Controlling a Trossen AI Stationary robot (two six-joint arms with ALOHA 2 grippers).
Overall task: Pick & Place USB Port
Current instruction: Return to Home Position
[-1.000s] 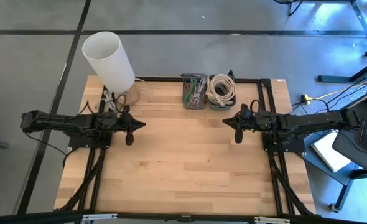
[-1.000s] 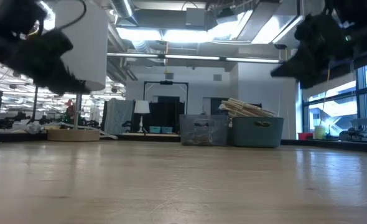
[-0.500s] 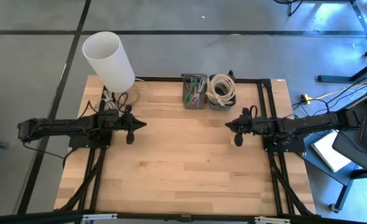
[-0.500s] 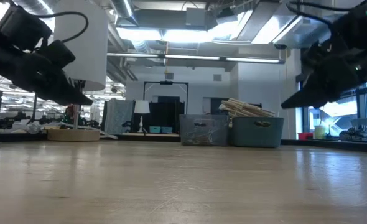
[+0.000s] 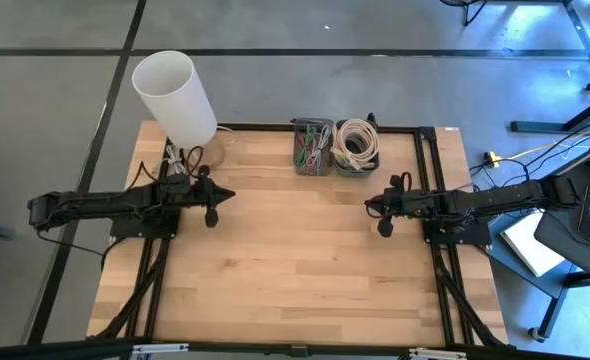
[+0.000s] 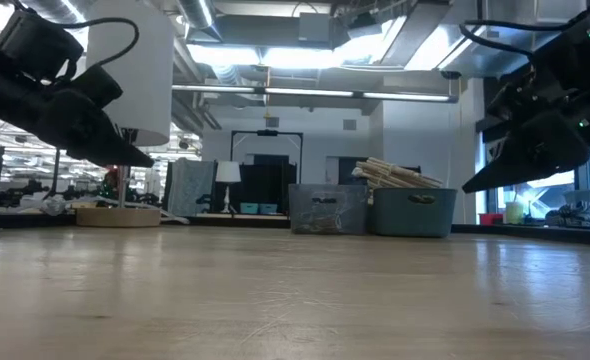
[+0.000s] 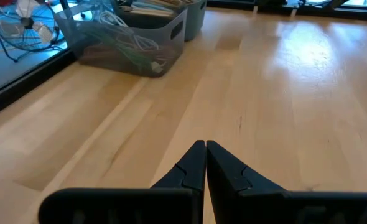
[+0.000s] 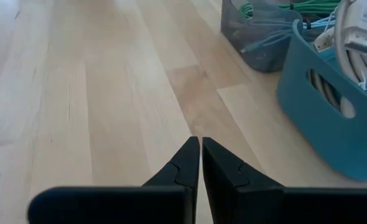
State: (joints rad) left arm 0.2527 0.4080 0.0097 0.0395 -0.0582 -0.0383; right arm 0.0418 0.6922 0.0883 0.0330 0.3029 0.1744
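USB cables (image 5: 355,140) fill the dark see-through plastic bin (image 7: 174,37) and blue plastic bin (image 8: 320,130) beyond left hand (image 7: 204,146) and right hand (image 8: 200,142); you've pulled both back, pinched closed, empty. Job looks done.

Smooth wooden table (image 5: 295,262) (faintly glossy) bears a translucent smoky plastic bin (image 7: 112,51) and matt blue bin (image 8: 330,144).

bright even overhead light; ceiling strips (image 6: 275,52) glare in the low view, pale sheen on the table (image 7: 308,43)
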